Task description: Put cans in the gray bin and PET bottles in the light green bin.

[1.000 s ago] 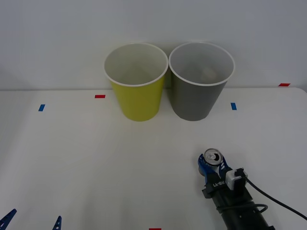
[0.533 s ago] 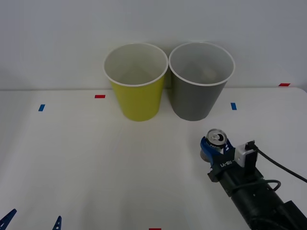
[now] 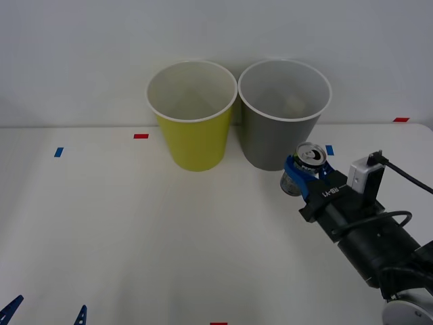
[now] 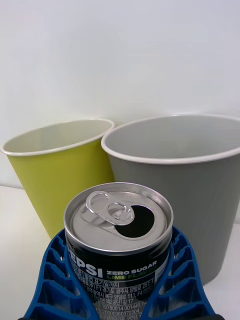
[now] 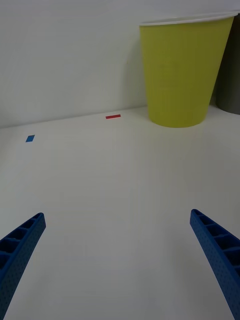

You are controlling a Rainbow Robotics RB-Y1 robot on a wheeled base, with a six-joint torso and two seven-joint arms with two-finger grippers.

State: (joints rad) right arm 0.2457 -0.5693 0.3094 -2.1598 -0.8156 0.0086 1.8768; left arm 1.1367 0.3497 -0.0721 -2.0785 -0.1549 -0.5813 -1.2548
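My right gripper (image 3: 306, 170) is pinched on the can (image 3: 303, 170), blue ribbed fingers (image 4: 52, 280) pressed against both of its sides. The can is upright with its opened pull-tab top facing up, and it is off the table, level with the upper wall of the gray bin (image 3: 279, 139) and just in front of it on that bin's right side. The gray bin stands at the back edge of the table, right of centre, with the light green bin (image 3: 193, 139) just beside it on its left; I cannot tell whether the two rims touch.

In the right wrist view the can's top sits below the gray bin's white rim, so I judge the lift is not finished. If I push forward at this height the can would strike the bin's wall, and the bin could slide back or tip. If I let go before the can is over the opening, it would fall on the table and roll. Drifting left would risk the wrong bin.

My left gripper (image 5: 120, 260) is held up in the air near the front left corner of the table, fingers spread wide and holding nothing.
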